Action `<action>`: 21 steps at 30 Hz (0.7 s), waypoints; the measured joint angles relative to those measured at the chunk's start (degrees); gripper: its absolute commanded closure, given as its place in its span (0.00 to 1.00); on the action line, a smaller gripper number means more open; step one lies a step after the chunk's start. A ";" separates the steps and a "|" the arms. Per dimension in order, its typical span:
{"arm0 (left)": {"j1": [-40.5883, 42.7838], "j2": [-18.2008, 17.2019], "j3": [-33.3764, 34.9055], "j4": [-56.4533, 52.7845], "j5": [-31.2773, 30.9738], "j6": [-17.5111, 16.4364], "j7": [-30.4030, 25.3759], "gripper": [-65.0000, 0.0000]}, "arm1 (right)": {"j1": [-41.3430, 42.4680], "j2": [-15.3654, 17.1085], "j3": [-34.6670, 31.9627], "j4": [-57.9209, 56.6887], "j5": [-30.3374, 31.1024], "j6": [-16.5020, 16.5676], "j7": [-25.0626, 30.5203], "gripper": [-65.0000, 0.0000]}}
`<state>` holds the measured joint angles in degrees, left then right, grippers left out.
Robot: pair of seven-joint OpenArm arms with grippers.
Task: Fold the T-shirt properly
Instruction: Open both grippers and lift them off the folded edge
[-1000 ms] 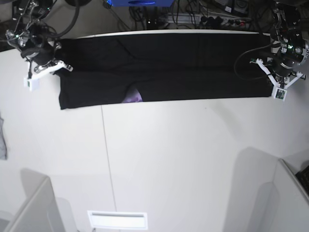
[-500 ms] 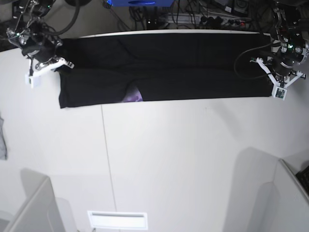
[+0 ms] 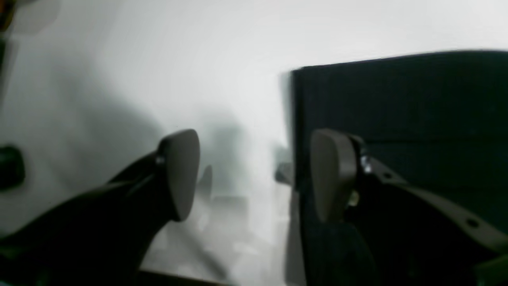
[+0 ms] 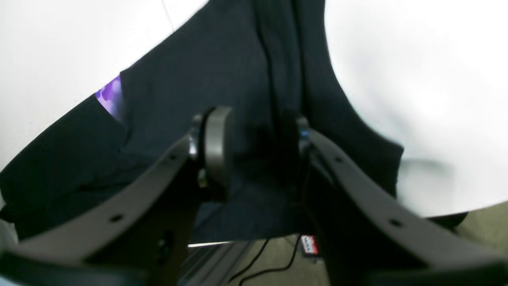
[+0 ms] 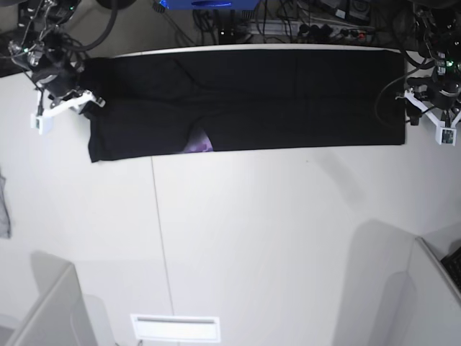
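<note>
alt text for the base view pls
A black T-shirt, folded into a long band, lies across the far edge of a white table. The left gripper and right gripper sit at its ends.

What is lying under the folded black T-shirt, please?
Under the black cloth T-shirt lies the white table. A small purple printed patch peeks out at its near edge; the rest of the print is covered.

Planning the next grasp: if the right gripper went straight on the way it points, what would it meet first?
Probably the black cloth T-shirt: the open right gripper points at its folded layers, though depth is unclear.
</note>
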<state>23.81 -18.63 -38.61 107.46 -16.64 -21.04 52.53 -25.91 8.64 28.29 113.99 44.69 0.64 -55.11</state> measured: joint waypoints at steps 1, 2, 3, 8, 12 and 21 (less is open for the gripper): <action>0.00 0.52 0.00 0.00 -0.09 0.00 0.04 0.58 | 0.15 0.37 -1.31 0.00 -0.33 0.00 1.16 0.88; -0.02 1.25 0.02 0.00 -0.07 0.00 0.00 0.70 | 0.37 1.14 -3.15 0.00 -0.31 -0.02 1.64 0.97; -0.02 2.10 0.07 -0.02 -0.46 -0.02 -0.09 0.85 | 0.74 1.92 -5.07 0.00 0.35 0.24 1.86 1.00; -0.15 5.51 0.24 -1.14 -0.22 -0.02 -1.16 1.00 | 1.90 3.37 -9.97 -3.37 -2.54 0.22 5.18 1.00; -0.39 7.56 0.44 -6.23 0.17 0.00 -7.80 1.00 | 3.50 1.18 -12.46 -7.67 -12.07 -0.04 5.66 1.00; -4.17 7.26 0.07 -18.38 -0.37 0.20 -12.68 1.00 | 6.95 -1.44 -12.85 -15.17 -19.41 0.46 8.72 1.00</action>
<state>19.64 -11.38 -38.54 89.08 -17.02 -20.84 39.86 -18.96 7.20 15.44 98.83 25.28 1.10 -46.39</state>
